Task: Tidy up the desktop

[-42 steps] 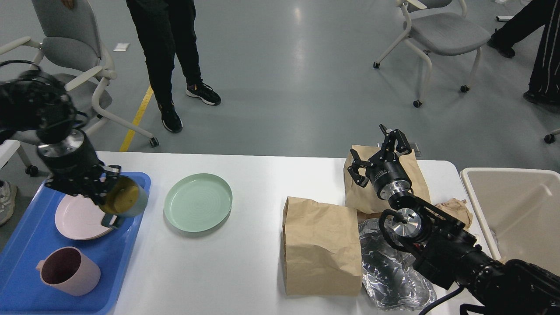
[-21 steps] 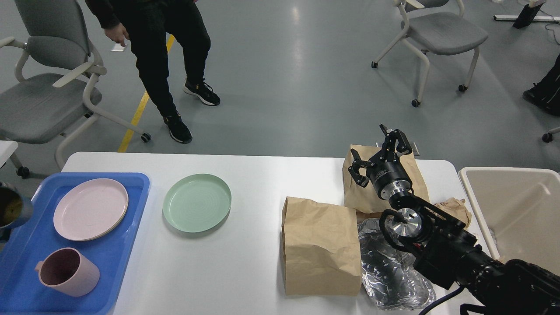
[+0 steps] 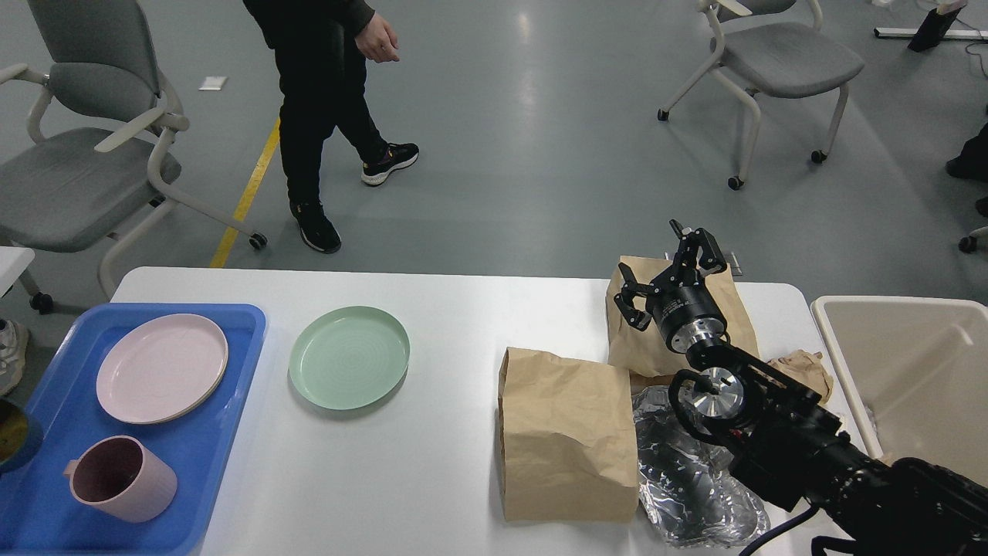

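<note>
The white desktop (image 3: 448, 471) carries a green plate (image 3: 349, 357), a flat brown paper bag (image 3: 567, 436), a second paper bag (image 3: 634, 349) behind it, crumpled foil (image 3: 683, 471) and a crumpled brown paper (image 3: 804, 366). My right gripper (image 3: 670, 266) is open and empty, held above the rear bag. My left gripper is out of view. Only part of a grey-green cup (image 3: 12, 446) with a brown inside shows at the left edge, over the tray.
A blue tray (image 3: 197, 448) at the left holds a pink plate (image 3: 162, 367) and a pink mug (image 3: 120, 479). A beige bin (image 3: 911, 363) stands off the right end. A person (image 3: 324, 93) walks beyond the table; chairs stand behind.
My left arm with the cup has drawn back off the left edge; only the cup's rim shows now, lower down. The person has walked to the right. My right arm has not moved.
</note>
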